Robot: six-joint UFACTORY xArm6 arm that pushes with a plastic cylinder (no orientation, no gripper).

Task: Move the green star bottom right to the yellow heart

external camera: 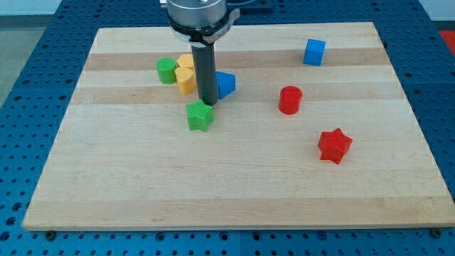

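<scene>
The green star (200,115) lies on the wooden board, left of the middle. The yellow heart (185,80) lies just above and to the left of it, with a small gap between them. My tip (208,104) is down at the star's upper right edge, touching or almost touching it. The rod stands between the yellow heart and a blue block, and hides part of each.
A second yellow block (186,62) sits behind the heart, and a green block (167,70) at its left. A blue block (225,84) is right of the rod. A red cylinder (290,99), a red star (334,146) and a blue cube (314,52) lie to the right.
</scene>
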